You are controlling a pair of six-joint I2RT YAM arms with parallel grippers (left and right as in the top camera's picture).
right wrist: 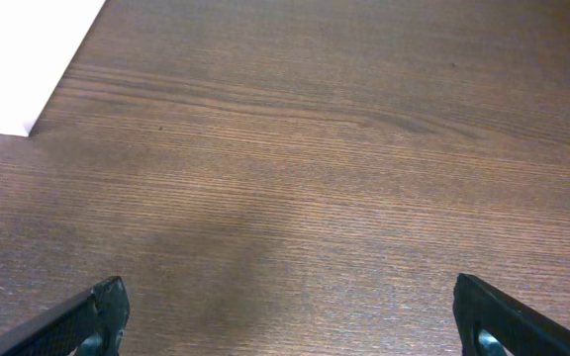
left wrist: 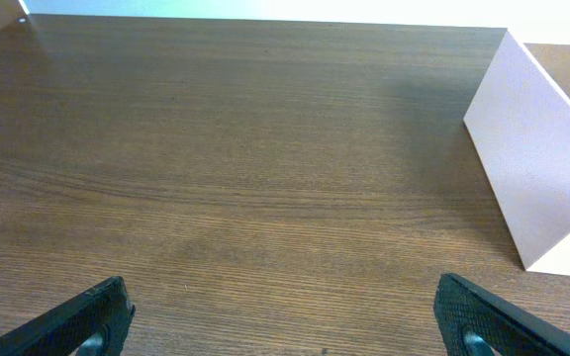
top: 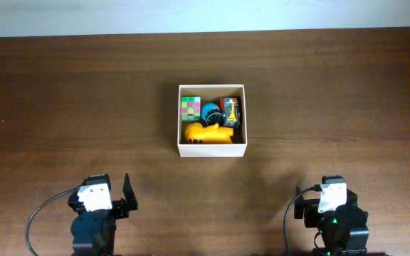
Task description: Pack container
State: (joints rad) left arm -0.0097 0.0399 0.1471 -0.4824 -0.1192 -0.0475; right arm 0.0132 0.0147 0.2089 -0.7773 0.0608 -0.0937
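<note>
You have one container (top: 212,150) at mid-table (top: 62,107), well ahead of both arms. It holds four toys: one cube (top: 190,108), one blue toy (top: 211,112), one red toy (top: 230,112) and one yellow toy (top: 208,133). Your left gripper (left wrist: 283,297) and right gripper (right wrist: 287,295) are both spread wide, pinching nothing.

the dark brown wood-grain table (top: 62,107) stretching out ahead of me carries the square white-walled container (top: 212,149), which sits flat on it near the middle of the surface.
</note>
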